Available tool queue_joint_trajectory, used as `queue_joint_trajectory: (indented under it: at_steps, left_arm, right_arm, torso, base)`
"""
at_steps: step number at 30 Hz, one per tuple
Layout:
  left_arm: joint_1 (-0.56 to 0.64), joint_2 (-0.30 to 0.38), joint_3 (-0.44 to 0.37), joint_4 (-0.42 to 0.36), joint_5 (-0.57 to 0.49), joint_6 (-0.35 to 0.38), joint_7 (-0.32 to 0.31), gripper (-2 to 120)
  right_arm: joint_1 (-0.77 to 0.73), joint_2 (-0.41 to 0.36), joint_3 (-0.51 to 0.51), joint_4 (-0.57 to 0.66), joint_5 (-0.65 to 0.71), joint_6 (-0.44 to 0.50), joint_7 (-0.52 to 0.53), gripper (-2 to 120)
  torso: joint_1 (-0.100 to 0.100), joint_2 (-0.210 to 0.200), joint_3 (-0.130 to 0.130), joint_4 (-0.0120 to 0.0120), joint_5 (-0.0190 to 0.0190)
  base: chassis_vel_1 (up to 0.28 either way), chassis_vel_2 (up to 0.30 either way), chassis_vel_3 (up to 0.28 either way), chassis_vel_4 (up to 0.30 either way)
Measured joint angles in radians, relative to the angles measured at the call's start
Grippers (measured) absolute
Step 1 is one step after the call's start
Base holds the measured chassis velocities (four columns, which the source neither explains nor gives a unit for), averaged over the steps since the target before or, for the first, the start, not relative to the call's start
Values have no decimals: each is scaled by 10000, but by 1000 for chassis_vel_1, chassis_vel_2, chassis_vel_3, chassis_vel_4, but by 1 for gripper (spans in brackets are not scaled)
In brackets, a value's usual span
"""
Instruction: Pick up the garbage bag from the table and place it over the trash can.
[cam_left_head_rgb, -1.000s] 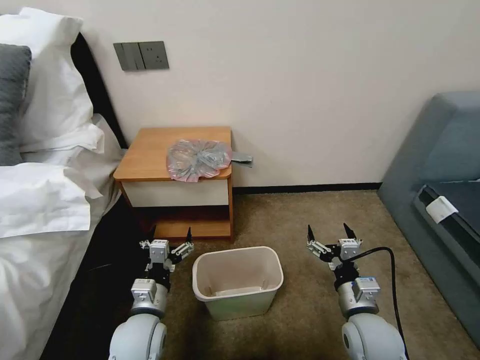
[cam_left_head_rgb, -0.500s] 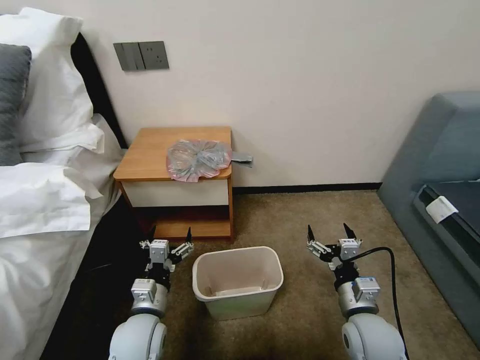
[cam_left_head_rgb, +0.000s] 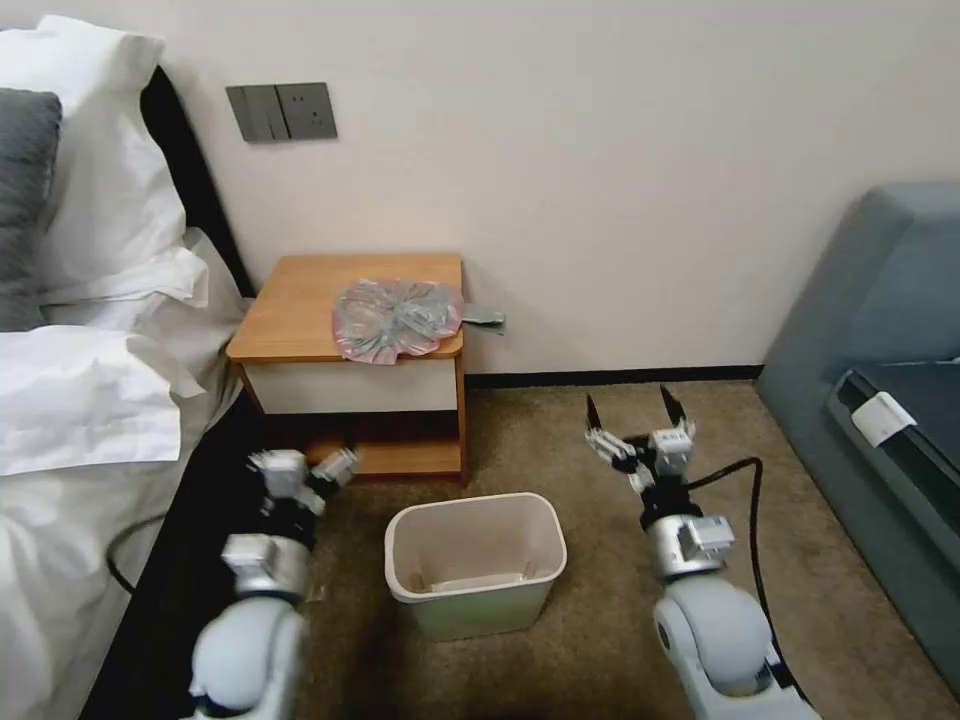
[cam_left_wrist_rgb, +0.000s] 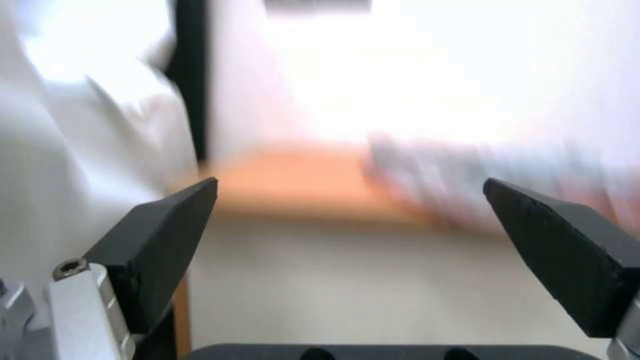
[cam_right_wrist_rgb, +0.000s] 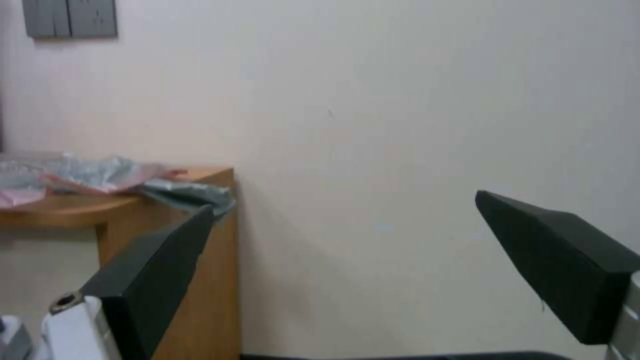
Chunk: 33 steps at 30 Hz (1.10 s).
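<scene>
Your right gripper (cam_left_head_rgb: 636, 412) has its two dark fingers spread wide and holds nothing; it hangs over the carpet (cam_left_head_rgb: 600, 420) at about 1 o'clock from the trash can (cam_left_head_rgb: 475, 565), well short of the table (cam_left_head_rgb: 300, 310). Through its own wrist camera the spread right gripper (cam_right_wrist_rgb: 343, 227) looks toward the wall, with the table's corner (cam_right_wrist_rgb: 200, 200) and a grey fold of the garbage bag (cam_right_wrist_rgb: 113, 175) off to one side of the fingers.

Your left gripper (cam_left_head_rgb: 300, 472) hangs raised at about 10 o'clock from the trash can, in front of the table's lower shelf. Its wrist view shows the left gripper (cam_left_wrist_rgb: 350, 200) released and empty too, facing the orange table top (cam_left_wrist_rgb: 287, 180) with the pale bag (cam_left_wrist_rgb: 453, 180) lying on it.

The garbage bag (cam_left_head_rgb: 397, 318) lies crumpled and untouched on the near right part of the table top, a grey tail spilling past the right edge. The trash can stands upright on the carpet between your arms, unlined.

So, by my reading, nothing of the task is done yet. You are in the approach only. The grasp, the lift, the opening of the bag and the fitting over the rim are all left.
</scene>
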Motion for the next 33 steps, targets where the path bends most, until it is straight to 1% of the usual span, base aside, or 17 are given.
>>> queue_joint_trajectory:
  at_steps: [1, 2, 4, 5, 6, 13, 17, 20, 21, 22, 23, 25, 26, 27, 29, 31, 33]
  left_arm:
    - [0, 0, 0, 0, 0, 0, 0, 99]
    - [-178, 78, -174, 39, -324, -152, 76, 99]
    - [-195, 89, -156, 46, -566, -131, 206, 99]
    - [-193, 91, -127, 47, -710, -72, 282, 99]
    - [-174, 97, -96, 47, -786, -23, 324, 99]
    - [59, 132, 68, 32, -839, 150, 372, 99]
    - [207, 137, 163, 40, -724, 256, 382, 99]
    - [307, 151, 232, 69, -582, 283, 378, 99]
    - [343, 151, 250, 69, -524, 286, 372, 99]
    - [343, 151, 250, 69, -524, 286, 372, 99]
    - [381, 141, 258, 69, -460, 287, 365, 99]
    - [407, 127, 258, 68, -418, 286, 357, 99]
    - [432, 117, 253, 67, -387, 286, 349, 99]
    - [432, 117, 253, 67, -387, 286, 349, 99]
    - [502, 58, 225, 76, -300, 263, 332, 99]
    - [507, 21, 222, 94, -275, 250, 328, 99]
    - [504, -53, 218, 142, -232, 234, 320, 99]
  right_arm:
    - [0, 0, 0, 0, 0, 0, 0, 100]
    - [22, -1, -17, 1, 3, 7, -5, 100]
    - [43, -1, -25, 4, 4, 7, -7, 100]
    - [52, -3, -25, 14, 9, 7, -7, 100]
    - [57, -14, -22, 17, 11, 5, -7, 100]
    - [128, -94, 1, 15, 35, -9, 69, 100]
    - [438, -330, -100, -178, 240, 180, 87, 100]
    - [995, -788, -277, -531, 210, 426, -184, 100]
    - [1347, -1087, -430, -740, 97, 485, -282, 100]
    - [1347, -1087, -430, -740, 97, 485, -282, 100]
    - [1862, -1523, -735, -1062, -75, 541, -370, 100]
    - [2218, -1822, -953, -1292, -210, 557, -420, 100]
    - [2634, -2166, -1217, -1564, -358, 570, -486, 100]
    - [2634, -2166, -1217, -1564, -358, 570, -486, 100]
    - [3738, -2928, -1966, -2419, -823, 652, -701, 100]
    - [4104, -3120, -2213, -2717, -980, 674, -788, 100]
    - [4878, -3380, -2739, -3313, -1311, 709, -975, 100]
  torso:
    - [0, 0, 0, 0, 0]
    - [0, 0, -1, -2, 5]
    - [0, 0, 0, 0, 2]
    - [0, 0, 0, 1, -7]
    - [0, 0, 0, 1, 3]
    - [0, 0, 0, 1, 0]
    - [0, 0, 0, 0, 1]
    - [0, 0, 0, 0, 2]
    - [0, -1, 0, 0, 1]
    - [0, -1, 0, 0, 1]
    - [0, 0, 0, 2, 3]
    - [0, 0, 0, 4, 4]
    - [0, 0, 0, 1, 3]
    - [0, 0, 0, 1, 3]
    - [0, 0, 0, 1, 4]
    - [0, 0, 1, 2, 2]
    - [0, -1, 1, 0, 3]
  base:
    - [0, 0, 0, 0]
    - [0, 0, 0, 0]
    - [0, 0, 0, 0]
    - [0, 0, 0, 0]
    - [0, 0, 0, 0]
    - [0, 0, 0, 0]
    - [0, 0, 0, 0]
    - [0, 0, 0, 0]
    - [0, 0, 0, 0]
    - [0, 0, 0, 0]
    - [0, 0, 0, 0]
    - [0, 0, 0, 0]
    - [0, 0, 0, 0]
    - [0, 0, 0, 0]
    - [0, 0, 0, 0]
    - [0, 0, 0, 0]
    - [0, 0, 0, 0]
